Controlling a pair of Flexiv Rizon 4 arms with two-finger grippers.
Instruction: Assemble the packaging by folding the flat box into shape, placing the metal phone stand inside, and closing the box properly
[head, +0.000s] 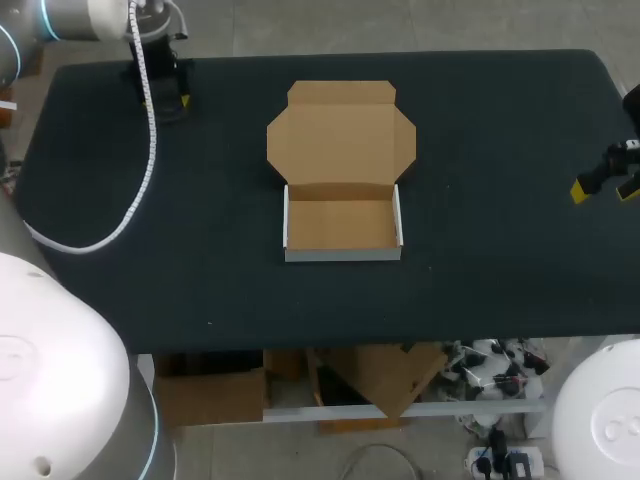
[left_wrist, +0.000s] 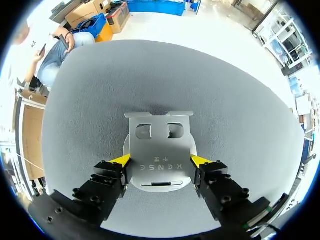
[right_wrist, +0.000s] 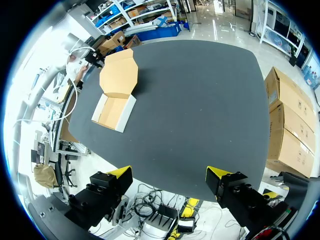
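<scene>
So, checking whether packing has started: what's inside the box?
Nothing visible: the box shows a bare cardboard floor, with its lid open behind it. The near wall's inner face is hidden. The phone stand is off in the left jaws.

The only print stands on the metal phone stand (left_wrist: 160, 142), at the far left of the counter (left_wrist: 235, 105). It is a short row of engraved characters across the flat plate, seen upside down from the left wrist, just beside a narrow slot and between the yellow tips of the left claw (left_wrist: 160, 161).
</scene>
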